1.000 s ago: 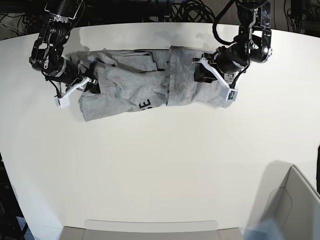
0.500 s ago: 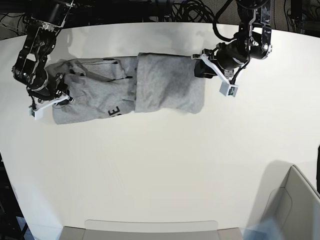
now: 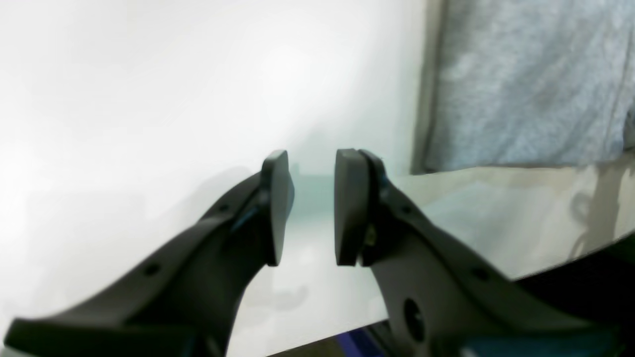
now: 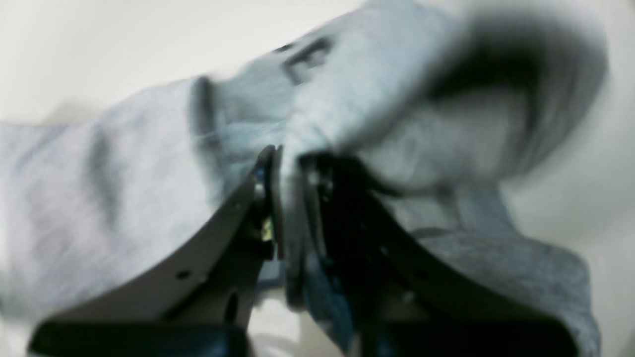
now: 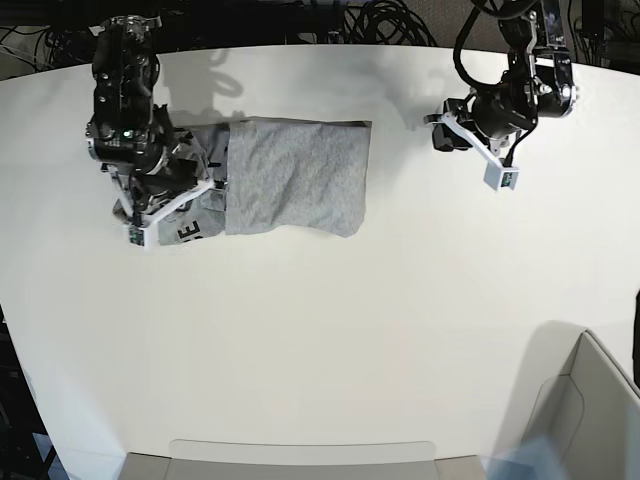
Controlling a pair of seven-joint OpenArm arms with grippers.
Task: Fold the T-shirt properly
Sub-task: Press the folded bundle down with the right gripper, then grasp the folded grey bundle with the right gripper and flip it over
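On table: white tabletop [image 5: 320, 330], far-left area
Shirt: heather light-grey cotton T-shirt [image 5: 295, 178], folded flap on top, black letter "E" showing at its left end
Right gripper [image 4: 287, 163]: black fingers clamped on a bunched fold of shirt fabric
Left gripper [image 3: 310, 198]: fingers parted, empty, above bare table, apart from shirt edge

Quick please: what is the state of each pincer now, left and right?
Left pincer: open, holding nothing, above the table.
Right pincer: shut on the T-shirt.
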